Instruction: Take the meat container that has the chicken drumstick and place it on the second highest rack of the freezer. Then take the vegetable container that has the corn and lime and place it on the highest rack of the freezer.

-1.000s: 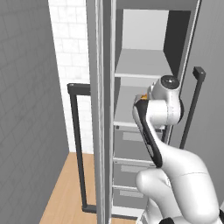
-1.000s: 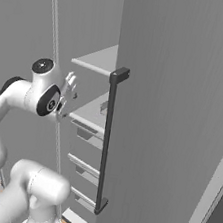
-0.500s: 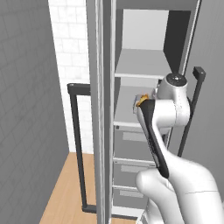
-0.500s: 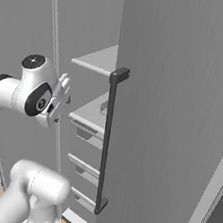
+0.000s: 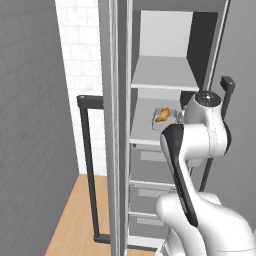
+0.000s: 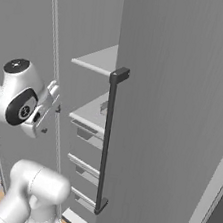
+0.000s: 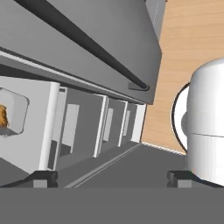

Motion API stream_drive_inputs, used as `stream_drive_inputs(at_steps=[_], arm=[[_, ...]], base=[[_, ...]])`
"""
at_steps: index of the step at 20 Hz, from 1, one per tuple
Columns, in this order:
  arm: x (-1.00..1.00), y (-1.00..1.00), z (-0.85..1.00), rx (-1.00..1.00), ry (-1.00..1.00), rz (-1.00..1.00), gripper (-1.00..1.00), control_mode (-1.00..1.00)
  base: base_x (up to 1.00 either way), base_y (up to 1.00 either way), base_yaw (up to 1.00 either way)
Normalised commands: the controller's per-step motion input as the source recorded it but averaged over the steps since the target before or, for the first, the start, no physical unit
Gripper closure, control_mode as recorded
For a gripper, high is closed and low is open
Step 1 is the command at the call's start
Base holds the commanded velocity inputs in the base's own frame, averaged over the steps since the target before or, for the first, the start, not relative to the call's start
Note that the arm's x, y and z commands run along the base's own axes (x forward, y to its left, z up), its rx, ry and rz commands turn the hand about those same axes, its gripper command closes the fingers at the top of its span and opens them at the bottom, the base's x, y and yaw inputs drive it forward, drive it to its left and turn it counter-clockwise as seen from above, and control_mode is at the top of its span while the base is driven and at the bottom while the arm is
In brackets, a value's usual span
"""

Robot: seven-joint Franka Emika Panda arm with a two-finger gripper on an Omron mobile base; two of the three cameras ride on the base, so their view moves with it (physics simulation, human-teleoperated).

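Freezer point(image 5: 165, 125): tall grey cabinet standing open, flat shelves above, grey drawers point(image 5: 150, 190) below.
Highest rack point(image 5: 162, 72): topmost light-grey shelf panel, bare.
Second highest rack point(image 5: 145, 125): shelf just above the drawers, carrying the meat container.
Meat container point(image 5: 163, 116): pale shallow tray resting flat on the second highest rack, toward its right side; its rounded corner also appears in the hand view.
Chicken drumstick point(image 5: 162, 115): golden orange-brown piece lying inside the tray.
Fingers point(image 7: 43, 177): two dark tips spread wide apart, holding nothing, clear of the tray.
Door handle point(image 6: 108, 138): long black vertical bar on the open grey door.
Floor point(image 5: 75, 215): light wood planks.
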Motion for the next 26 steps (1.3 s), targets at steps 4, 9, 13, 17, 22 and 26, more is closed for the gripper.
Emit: stream_drive_inputs(at_steps=[4,9,13,17,22,26], arm=[[-0.27,0.0,0.0,0.0,0.0,0.0,-1.0,-1.0],[0.0,0.0,0.0,0.0,0.0,0.0,-1.0,1.0],[0.0,0.0,0.0,0.0,0.0,0.0,-1.0,1.0],[0.0,0.0,0.0,0.0,0.0,0.0,-1.0,1.0],[0.0,0.0,0.0,0.0,0.0,0.0,-1.0,1.0],[0.0,0.0,0.0,0.0,0.0,0.0,-1.0,1.0]], base=[[0.0,0.0,0.0],[-0.07,0.0,0.0],[-0.93,0.0,0.0],[-1.0,-0.01,0.0],[-0.45,-0.42,-0.26],[-0.07,-0.98,-0.25]])
